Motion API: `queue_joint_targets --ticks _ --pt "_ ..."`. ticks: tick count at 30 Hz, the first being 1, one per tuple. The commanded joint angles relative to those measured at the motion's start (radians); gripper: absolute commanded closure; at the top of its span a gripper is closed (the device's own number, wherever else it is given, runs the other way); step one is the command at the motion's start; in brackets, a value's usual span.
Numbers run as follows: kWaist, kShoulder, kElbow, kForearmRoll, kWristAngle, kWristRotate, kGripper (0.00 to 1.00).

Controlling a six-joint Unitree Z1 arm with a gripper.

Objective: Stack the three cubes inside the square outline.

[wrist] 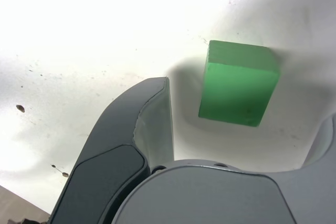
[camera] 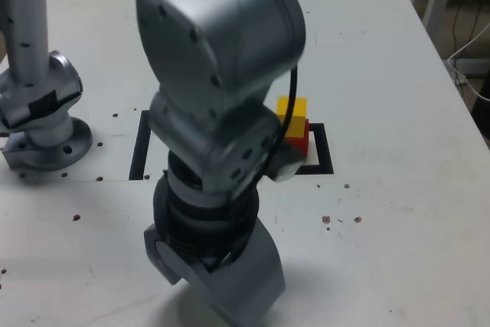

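Observation:
The green cube [wrist: 239,85] lies on the white table between my gripper's [wrist: 247,108] two dark fingers, which stand wide apart on either side of it without touching it. The gripper is open. In the exterior view the yellow cube [camera: 292,106] sits on top of the red cube [camera: 299,142], and both stand inside the black square outline [camera: 326,152], whose right side and corner show. My arm [camera: 214,74] hides the middle of the outline, the green cube and the fingertips in that view.
A black tape strip [camera: 139,145] shows at the exterior view's left of the arm. The arm's round base [camera: 38,124] stands at the far left. Small dark specks [camera: 341,219] dot the white table [camera: 398,74].

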Motion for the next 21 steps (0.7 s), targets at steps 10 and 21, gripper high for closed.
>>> queue_joint_targets --ticks 10,21 --pt "0.016 0.042 -0.013 -0.011 0.017 0.016 0.11" --pt "0.019 0.058 -0.028 -0.014 0.023 0.014 0.53"
